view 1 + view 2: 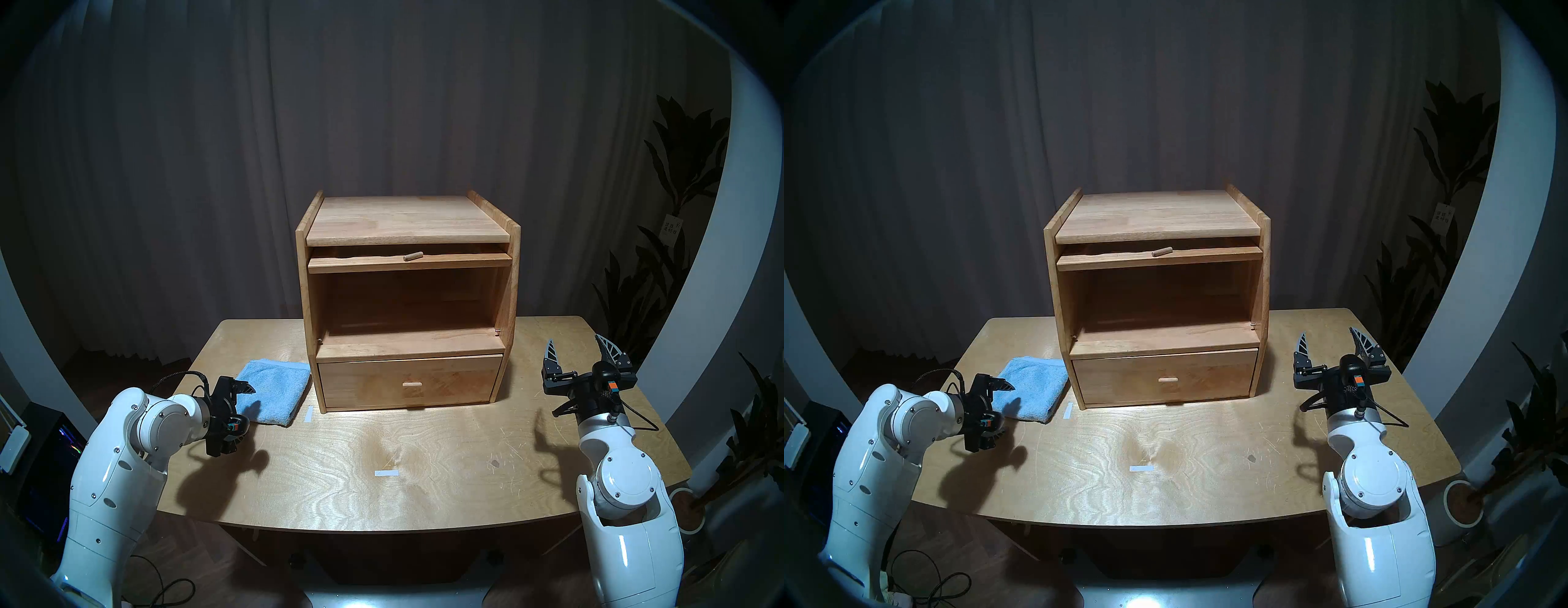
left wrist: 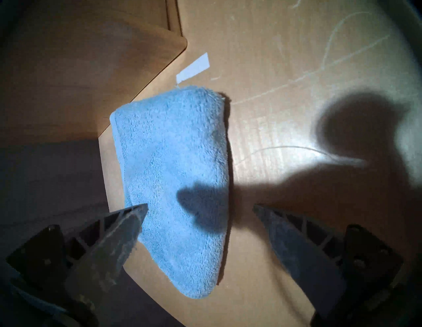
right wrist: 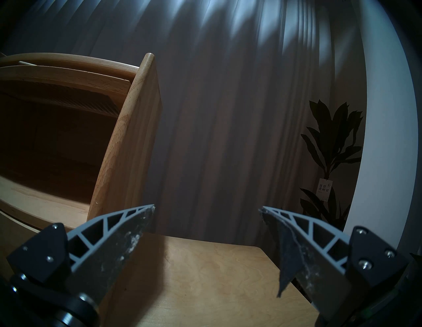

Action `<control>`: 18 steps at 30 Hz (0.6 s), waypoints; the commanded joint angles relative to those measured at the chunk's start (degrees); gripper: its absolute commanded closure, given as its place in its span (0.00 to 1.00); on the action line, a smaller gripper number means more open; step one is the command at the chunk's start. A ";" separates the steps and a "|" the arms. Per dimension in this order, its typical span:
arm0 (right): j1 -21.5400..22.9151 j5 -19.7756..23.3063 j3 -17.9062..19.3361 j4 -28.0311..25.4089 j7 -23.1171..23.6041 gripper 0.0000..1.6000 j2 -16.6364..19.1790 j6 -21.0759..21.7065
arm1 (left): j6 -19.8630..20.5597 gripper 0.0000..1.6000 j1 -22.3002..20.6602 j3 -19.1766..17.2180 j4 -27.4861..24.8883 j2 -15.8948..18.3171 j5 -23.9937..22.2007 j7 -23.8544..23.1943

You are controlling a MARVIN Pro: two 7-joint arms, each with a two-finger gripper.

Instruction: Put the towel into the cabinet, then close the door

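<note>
towel (image 2: 173,173): soft, light, floppy | I'd pinch its folded near edge | left pincer (image 2: 201,207) apart above it | right pincer (image 3: 206,209) apart, idle

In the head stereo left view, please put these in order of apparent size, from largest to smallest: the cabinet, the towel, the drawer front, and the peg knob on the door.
1. cabinet
2. drawer front
3. towel, clearly smaller than the drawer front, though partly hidden by the left gripper
4. peg knob
</note>
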 commanded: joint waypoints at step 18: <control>0.00 -0.03 -0.10 -1.70 -0.11 0.00 -0.32 -0.15 | -2.07 1.00 -5.93 4.30 8.69 0.36 1.82 3.44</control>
